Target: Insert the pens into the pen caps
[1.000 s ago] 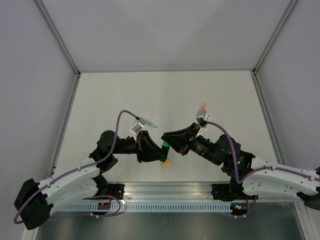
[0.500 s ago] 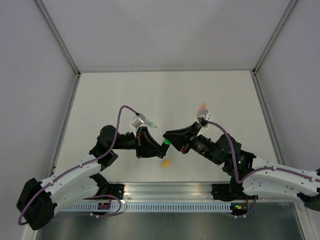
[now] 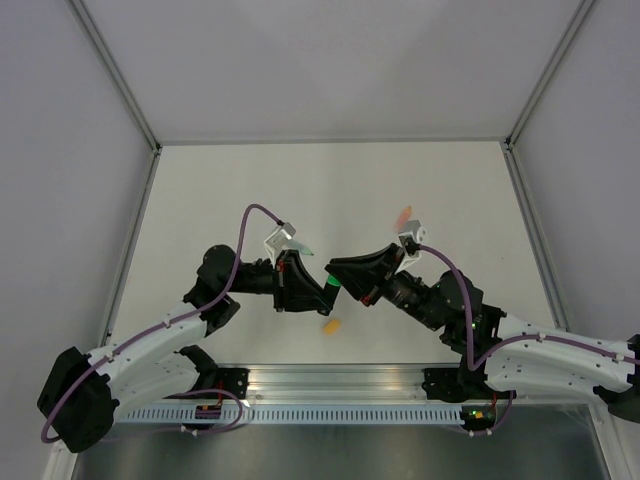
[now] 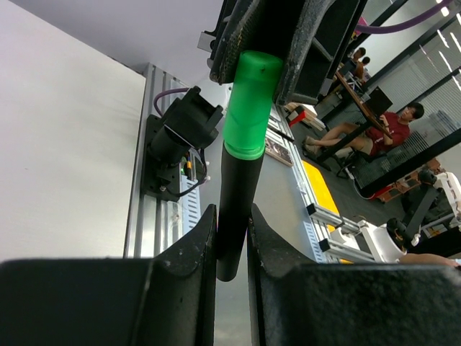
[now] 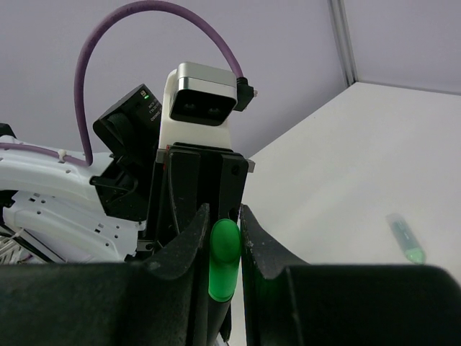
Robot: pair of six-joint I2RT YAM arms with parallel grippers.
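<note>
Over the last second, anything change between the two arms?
Left arm eased slightly away from the near edge, clearing the orange cap. Nothing grabbed or released: left gripper stays shut on the black pen, right gripper on the green cap. Right arm, orange cap, orange-pink pen unmoved.

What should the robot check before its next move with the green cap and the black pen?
1. Grip of left claw on black pen, shut tight: ok.
2. Grip of right claw on green cap, shut tight: ok.
3. Cap sits straight over the pen's end: ok.
4. Cap pushed all the way on: cannot tell.
5. The orange cap waits on the table, apart from both claws: ok.
</note>
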